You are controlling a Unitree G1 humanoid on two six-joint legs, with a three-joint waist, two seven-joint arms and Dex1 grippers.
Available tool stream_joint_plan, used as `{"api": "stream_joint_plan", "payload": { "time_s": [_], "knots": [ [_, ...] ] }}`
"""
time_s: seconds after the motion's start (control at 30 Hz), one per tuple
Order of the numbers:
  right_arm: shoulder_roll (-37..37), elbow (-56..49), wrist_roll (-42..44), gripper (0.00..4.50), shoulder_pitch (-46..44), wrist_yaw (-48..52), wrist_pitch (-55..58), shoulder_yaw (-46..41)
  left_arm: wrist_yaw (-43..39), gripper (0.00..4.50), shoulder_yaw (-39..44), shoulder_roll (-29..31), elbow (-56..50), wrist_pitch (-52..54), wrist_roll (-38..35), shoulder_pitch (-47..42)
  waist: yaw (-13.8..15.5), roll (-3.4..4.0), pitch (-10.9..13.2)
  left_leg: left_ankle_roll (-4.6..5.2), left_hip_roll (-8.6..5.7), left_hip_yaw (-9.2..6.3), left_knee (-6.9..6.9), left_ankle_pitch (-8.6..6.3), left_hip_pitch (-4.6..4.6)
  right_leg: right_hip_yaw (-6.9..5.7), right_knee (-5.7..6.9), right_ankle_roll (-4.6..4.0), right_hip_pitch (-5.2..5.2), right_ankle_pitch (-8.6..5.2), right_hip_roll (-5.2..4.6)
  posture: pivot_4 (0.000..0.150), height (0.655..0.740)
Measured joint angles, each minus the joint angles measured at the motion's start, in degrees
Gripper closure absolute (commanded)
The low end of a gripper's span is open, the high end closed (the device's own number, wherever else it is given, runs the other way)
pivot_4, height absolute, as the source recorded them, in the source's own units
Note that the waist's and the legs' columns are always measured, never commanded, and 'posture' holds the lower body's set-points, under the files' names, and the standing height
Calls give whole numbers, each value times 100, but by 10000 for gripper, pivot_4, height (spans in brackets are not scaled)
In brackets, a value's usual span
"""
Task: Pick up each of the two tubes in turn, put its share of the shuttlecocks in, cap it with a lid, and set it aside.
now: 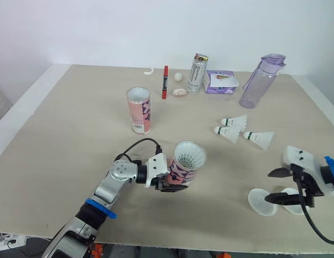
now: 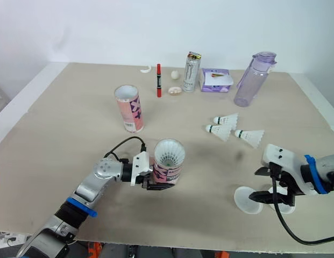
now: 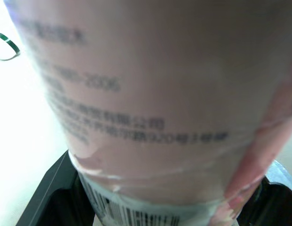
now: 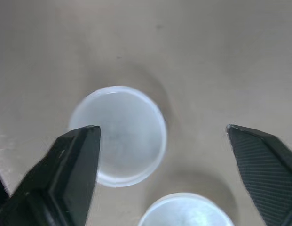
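1. A pale beige counter (image 1: 64, 140) runs back to a plain white wall.
2. Towards the left of the middle, a pink printed cardboard tube (image 1: 139, 110) stands upright with its top open, apart from everything else.
3. Nearer the front edge, the left jaws are closed tight on the base of a second pink printed tube (image 1: 184, 167), with one black finger (image 3: 42, 202) on either side of its barcoded end. This tube is held tilted, its open mouth facing up and towards the camera. White feathered shuttlecocks (image 2: 168, 155) sit nested inside it.
4. Along the back of the counter lie a small white curved scrap (image 1: 149, 71), a red pen (image 1: 165, 81), a small white egg-shaped ball (image 1: 179, 76) and a pinkish shell-like piece (image 1: 179, 92). Beside them come a silver drink can (image 1: 197, 73), a purple pack of tissues (image 1: 219, 82) and a translucent purple water bottle (image 1: 261, 80).
5. To the right of the middle, three loose white shuttlecocks (image 1: 234, 121) (image 1: 227, 132) (image 1: 259, 138) lie on their sides, close together with their corks pointing left.
6. At the front right, two round translucent white lids (image 4: 118, 134) (image 4: 185, 209) lie flat just beside each other. The right jaws are spread wide over them and hold nothing. In the right wrist view, one lid sits between the two black fingers (image 4: 70, 174).
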Motion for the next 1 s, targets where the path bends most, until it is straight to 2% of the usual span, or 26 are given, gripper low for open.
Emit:
{"api": "stream_joint_plan", "payload": {
  "time_s": [0.53,0.57,0.6,0.63,0.7,0.77,0.8,0.87,1.0],
  "knots": [
    [19,-129,-286,974,-102,-350,212,661,-18,13756,-7,20,-137,115,3,67,2,3,-2,-1,5,-6,-1,-1,0,-1,3,6,0,4,9,1500,7400],
    [19,-128,-317,6154,-102,-369,196,717,-16,13756,-7,20,-137,112,5,67,2,4,-3,-1,5,-6,-1,-1,0,0,4,3,0,2,9,1500,7400],
    [19,-127,-355,8987,-102,-380,174,728,-15,13756,-8,21,-137,111,7,67,2,5,-3,-1,5,-6,0,-1,0,0,4,3,0,3,10,1500,7400],
    [19,-128,-390,14582,-107,-391,147,748,-12,13756,-8,24,-137,107,11,67,2,5,-3,-1,6,-6,0,-1,1,-1,4,5,1,4,11,1500,7400],
    [19,-129,-438,22202,-124,-429,112,806,-3,13756,-10,29,-137,101,13,67,2,5,-3,-1,7,-6,0,-1,1,0,4,4,1,4,12,1500,7400],
    [19,-128,-512,33410,-168,-469,46,880,9,13756,-11,34,-137,99,16,67,2,5,-5,-1,8,-8,0,-1,1,-2,4,3,3,4,14,1500,7400],
    [19,-130,-512,35360,-168,-468,31,885,9,13756,-11,34,-137,99,16,67,2,4,-5,-1,9,-9,1,-1,1,-2,4,3,3,4,14,1500,7400],
    [19,-135,-516,43209,-170,-447,-14,909,17,13756,-11,39,-136,97,19,67,2,3,-6,-1,10,-9,2,-1,3,-2,4,3,5,4,16,1500,7400],
    [18,-165,-555,44207,-175,-424,-115,934,41,13756,-10,44,-109,71,28,64,2,1,-8,-1,13,-8,9,0,5,-1,4,-6,8,7,18,1500,7400]
  ]
}}
